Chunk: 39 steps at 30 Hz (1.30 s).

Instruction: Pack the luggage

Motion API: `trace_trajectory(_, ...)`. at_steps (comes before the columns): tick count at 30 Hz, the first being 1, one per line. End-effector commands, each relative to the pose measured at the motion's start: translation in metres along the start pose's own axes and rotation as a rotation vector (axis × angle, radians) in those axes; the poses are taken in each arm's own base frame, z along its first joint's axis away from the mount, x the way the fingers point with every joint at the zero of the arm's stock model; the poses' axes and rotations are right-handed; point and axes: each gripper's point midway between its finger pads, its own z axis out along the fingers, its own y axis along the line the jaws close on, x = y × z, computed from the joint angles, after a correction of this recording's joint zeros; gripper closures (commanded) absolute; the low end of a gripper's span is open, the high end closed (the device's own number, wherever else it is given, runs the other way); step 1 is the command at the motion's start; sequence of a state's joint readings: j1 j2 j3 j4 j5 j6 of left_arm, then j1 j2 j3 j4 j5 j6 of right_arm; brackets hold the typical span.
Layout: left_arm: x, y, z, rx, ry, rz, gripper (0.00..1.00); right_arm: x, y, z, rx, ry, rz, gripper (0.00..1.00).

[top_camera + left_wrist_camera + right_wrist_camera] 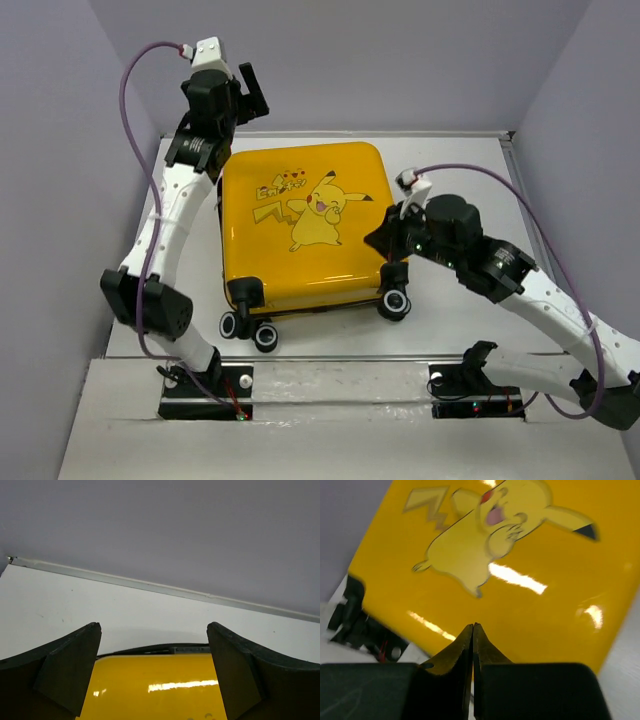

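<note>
From above, the luggage (pixel 300 225) lies shut and flat on the white tabletop (pixel 450 330). Its yellow shell faces up, showing the Pikachu cartoon (pixel 320 215). Its black wheels (pixel 250 325) point toward the arm bases. The left arm reaches along the case's left side, and the left fingers (pixel 248 88) are raised over its far-left corner. The right arm bends in from the right, and the right fingers (pixel 382 240) sit at the case's right edge, just above the nearer right wheel (pixel 393 300).

In the left wrist view, the left fingers (pixel 65 675) stand wide apart with nothing between them. Low in the gap is the far edge of the luggage (pixel 155 685), glossy yellow and capped by a thin dark trim (pixel 165 649). Past it lie bare tabletop (pixel 75 600), a pale strip (pixel 150 586) and a grey-violet wall (pixel 175 525).

In the right wrist view, the right fingers (pixel 455 655) are pressed together, holding nothing. Their tips lie over the shell of the luggage (pixel 545 610), near its lower edge. Whether they touch it cannot be told. The Pikachu cartoon (pixel 485 535) fills the upper part. A dark, blurred wheel assembly (pixel 355 620) sits at the left.
</note>
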State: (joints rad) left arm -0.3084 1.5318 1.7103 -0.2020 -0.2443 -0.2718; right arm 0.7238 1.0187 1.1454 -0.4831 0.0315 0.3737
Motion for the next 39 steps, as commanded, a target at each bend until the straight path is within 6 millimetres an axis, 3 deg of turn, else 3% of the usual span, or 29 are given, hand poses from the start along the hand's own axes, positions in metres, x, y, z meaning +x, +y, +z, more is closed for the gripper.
trace_trajectory(1, 0.005, 0.006, 0.054, 0.024, 0.093, 0.075, 0.02, 0.059, 0.066, -0.031, -0.25, 0.19, -0.08, 0.93)
trace_trajectory(2, 0.011, 0.017, 0.066, 0.011, 0.126, 0.075, 0.02, 0.074, 0.068, -0.03, -0.245, 0.236, -0.095, 0.93)
trace_trajectory(3, 0.033, 0.026, 0.088, -0.001, 0.177, 0.079, 0.02, 0.084, 0.068, -0.03, -0.22, 0.261, -0.111, 0.93)
trace_trajectory(4, 0.019, 0.025, 0.095, 0.015, 0.152, 0.065, 0.02, 0.103, 0.08, -0.037, -0.252, 0.32, -0.143, 0.93)
trace_trajectory(5, 0.024, 0.031, 0.105, 0.015, 0.167, 0.053, 0.02, 0.112, 0.079, -0.035, -0.23, 0.339, -0.148, 0.93)
trace_trajectory(6, 0.043, 0.049, 0.125, -0.002, 0.212, 0.04, 0.02, 0.125, 0.08, -0.033, -0.219, 0.373, -0.16, 0.93)
trace_trajectory(7, 0.035, 0.047, 0.131, 0.024, 0.2, 0.013, 0.03, 0.134, 0.082, -0.034, -0.22, 0.396, -0.17, 0.93)
trace_trajectory(9, 0.046, 0.054, 0.146, 0.06, 0.228, -0.009, 0.04, 0.149, 0.076, -0.029, -0.193, 0.434, -0.16, 0.93)
trace_trajectory(12, 0.077, 0.085, 0.175, 0.021, 0.288, 0.001, 0.05, 0.173, 0.048, -0.013, -0.053, 0.462, -0.168, 0.93)
trace_trajectory(16, 0.11, 0.099, 0.187, 0.059, 0.357, -0.034, 0.07, 0.168, 0.032, 0.001, 0.063, 0.409, -0.171, 0.93)
trace_trajectory(19, 0.152, 0.111, 0.196, 0.051, 0.442, -0.05, 0.08, 0.152, 0.015, 0.016, 0.18, 0.326, -0.169, 0.93)
trace_trajectory(22, 0.175, 0.116, 0.197, 0.055, 0.482, -0.061, 0.09, 0.143, -0.005, 0.03, 0.222, 0.304, -0.131, 0.93)
trace_trajectory(23, 0.198, 0.119, 0.193, 0.052, 0.532, -0.072, 0.1, 0.141, -0.011, 0.038, 0.22, 0.284, -0.121, 0.93)
trace_trajectory(25, 0.209, 0.119, 0.185, 0.062, 0.555, -0.086, 0.12, 0.138, -0.022, 0.047, 0.217, 0.283, -0.088, 0.93)
trace_trajectory(26, 0.243, 0.127, 0.172, 0.041, 0.629, -0.108, 0.13, 0.127, -0.03, 0.055, 0.229, 0.247, -0.066, 0.93)
trace_trajectory(27, 0.256, 0.128, 0.163, 0.041, 0.652, -0.119, 0.14, 0.123, -0.035, 0.059, 0.231, 0.235, -0.075, 0.93)
trace_trajectory(28, 0.239, 0.127, 0.157, 0.038, 0.602, -0.113, 0.15, 0.12, -0.036, 0.066, 0.218, 0.234, -0.069, 0.93)
trace_trajectory(29, 0.269, 0.138, 0.139, -0.011, 0.662, -0.13, 0.16, 0.11, -0.041, 0.074, 0.216, 0.206, -0.066, 0.93)
trace_trajectory(31, 0.274, 0.15, 0.124, -0.067, 0.651, -0.126, 0.18, 0.096, -0.043, 0.084, 0.201, 0.173, -0.068, 0.93)
trace_trajectory(34, 0.296, 0.16, 0.074, -0.13, 0.697, -0.158, 0.24, 0.062, -0.049, 0.109, 0.165, 0.107, -0.05, 0.93)
trace_trajectory(37, 0.3, 0.153, 0.049, -0.118, 0.695, -0.221, 0.28, 0.038, -0.06, 0.121, 0.162, 0.059, -0.035, 0.93)
trace_trajectory(38, 0.303, 0.152, 0.028, -0.119, 0.703, -0.232, 0.29, 0.022, -0.054, 0.124, 0.129, 0.035, -0.028, 0.93)
trace_trajectory(39, 0.306, 0.151, 0.018, -0.12, 0.708, -0.245, 0.31, 0.021, -0.058, 0.131, 0.132, 0.043, -0.028, 0.93)
